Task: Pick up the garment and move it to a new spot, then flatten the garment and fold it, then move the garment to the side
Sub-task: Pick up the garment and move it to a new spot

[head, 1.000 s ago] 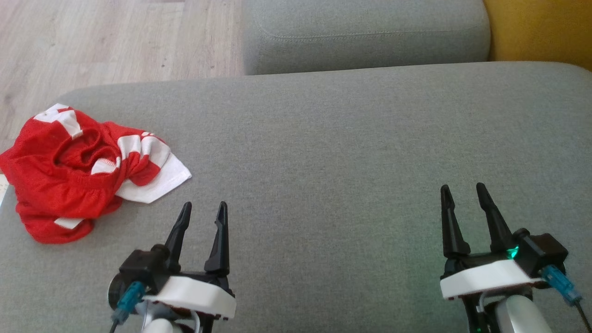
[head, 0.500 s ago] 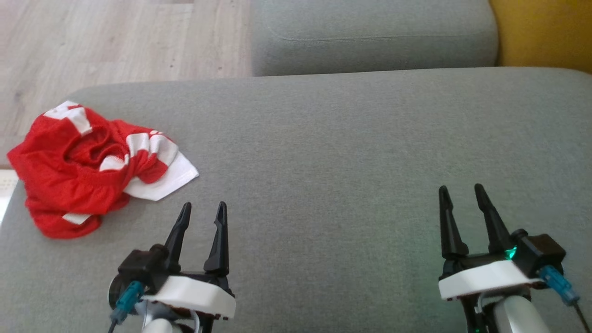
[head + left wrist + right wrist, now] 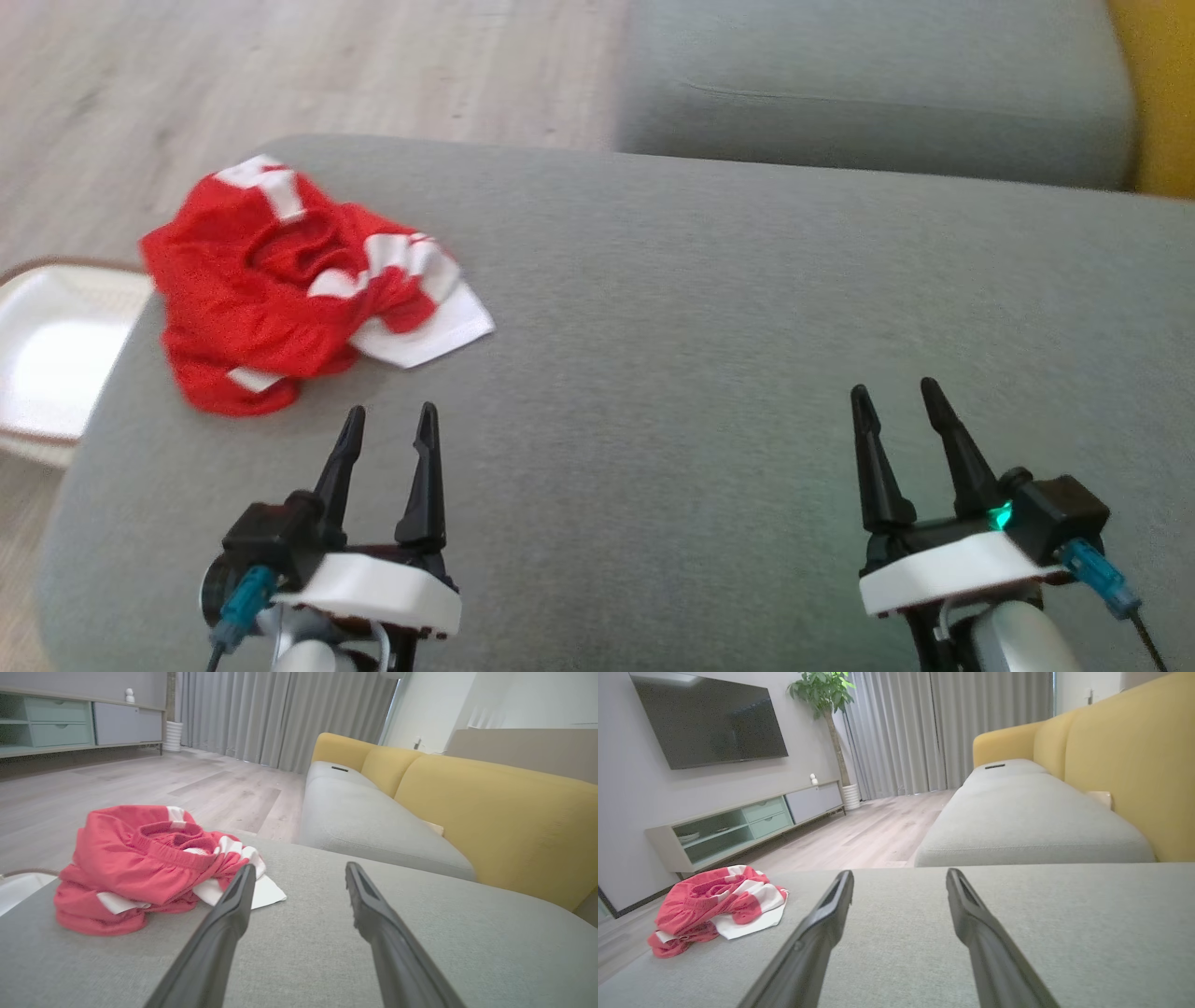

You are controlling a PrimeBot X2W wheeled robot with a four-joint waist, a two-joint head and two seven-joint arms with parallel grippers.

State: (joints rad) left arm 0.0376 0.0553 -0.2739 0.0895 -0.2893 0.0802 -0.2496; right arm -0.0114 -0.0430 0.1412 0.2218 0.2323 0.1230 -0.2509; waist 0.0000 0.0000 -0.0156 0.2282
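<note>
Red and white, all crumpled! What is it?

That's the garment (image 3: 299, 289), a soft thin heap at the left corner of the fuzzy grey cushion (image 3: 700, 373). It's not picked up yet. The left gripper (image 3: 391, 411) sits just beside it and the right gripper (image 3: 893, 387) well apart, both spread wide, holding nothing. I think the left one must reach forward and pinch a fold.

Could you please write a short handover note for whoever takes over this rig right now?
Left gripper: open, empty, just short of the crumpled red-and-white mesh garment.
Right gripper: open, empty, over the right part of the grey fabric cushion.
Garment: bunched near the cushion's far-left corner, no gripper touching it.
Done: nothing yet.
Left: pick up, move, flatten, fold, set aside.
</note>
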